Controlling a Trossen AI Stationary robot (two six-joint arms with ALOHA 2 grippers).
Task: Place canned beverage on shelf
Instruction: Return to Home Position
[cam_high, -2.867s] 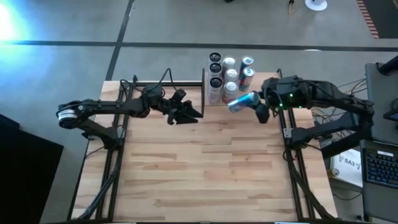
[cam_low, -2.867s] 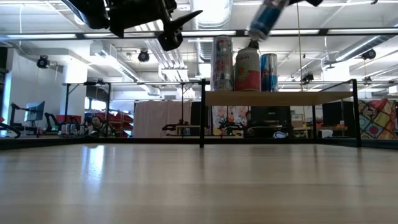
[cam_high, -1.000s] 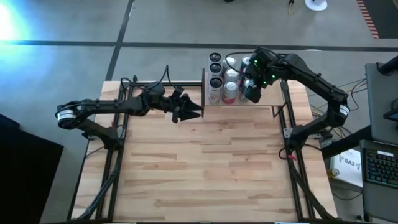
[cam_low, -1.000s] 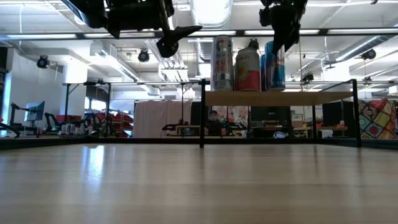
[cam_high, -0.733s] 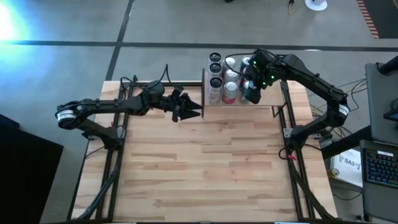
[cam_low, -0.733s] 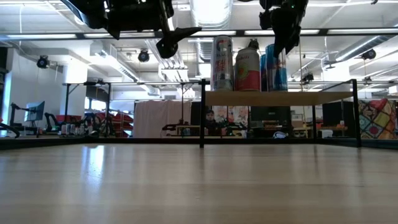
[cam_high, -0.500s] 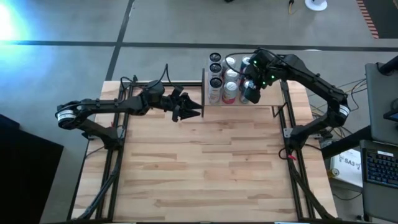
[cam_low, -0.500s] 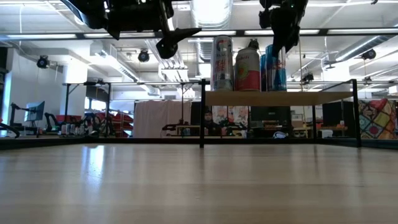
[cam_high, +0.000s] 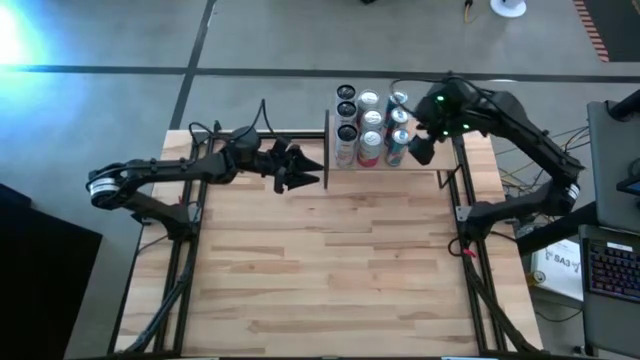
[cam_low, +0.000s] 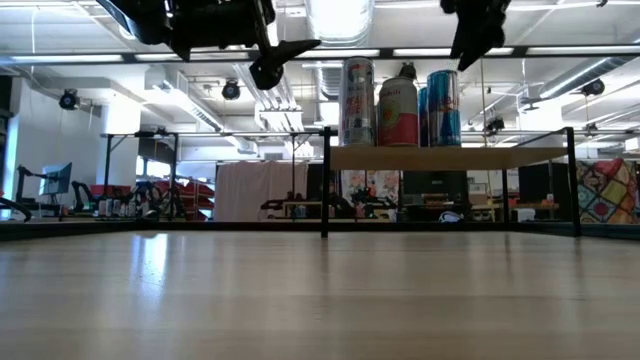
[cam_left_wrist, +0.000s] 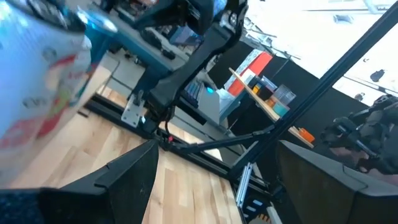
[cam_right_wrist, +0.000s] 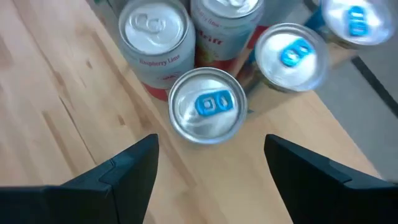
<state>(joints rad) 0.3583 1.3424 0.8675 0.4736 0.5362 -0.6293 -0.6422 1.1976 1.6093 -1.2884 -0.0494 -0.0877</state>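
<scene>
The shelf (cam_high: 441, 166) (cam_low: 450, 157) stands at the table's far edge, right of centre, with several cans upright on it. The blue canned beverage (cam_high: 397, 147) (cam_low: 443, 108) (cam_right_wrist: 207, 106) stands on its base at the shelf's near right, beside a red-and-white can (cam_low: 398, 112). My right gripper (cam_high: 419, 151) (cam_low: 474, 44) (cam_right_wrist: 211, 186) hovers open above and just right of that can, slanting down, touching nothing. My left gripper (cam_high: 306, 178) (cam_low: 285, 55) (cam_left_wrist: 217, 180) stands open and level in the air just left of the shelf, with nothing between its fingers.
A black upright rod (cam_high: 327, 140) marks the shelf's left end, close to my left gripper. Black rails (cam_high: 190, 200) run along both table sides. The butcher-block tabletop (cam_high: 330, 270) lies in front of the shelf. A laptop (cam_high: 610, 270) sits off the right edge.
My right gripper, which stood around the blue can on the shelf, has risen off it and drawn back toward the table's right edge. The can, earlier held tilted in the air, now stands upright on the shelf.
</scene>
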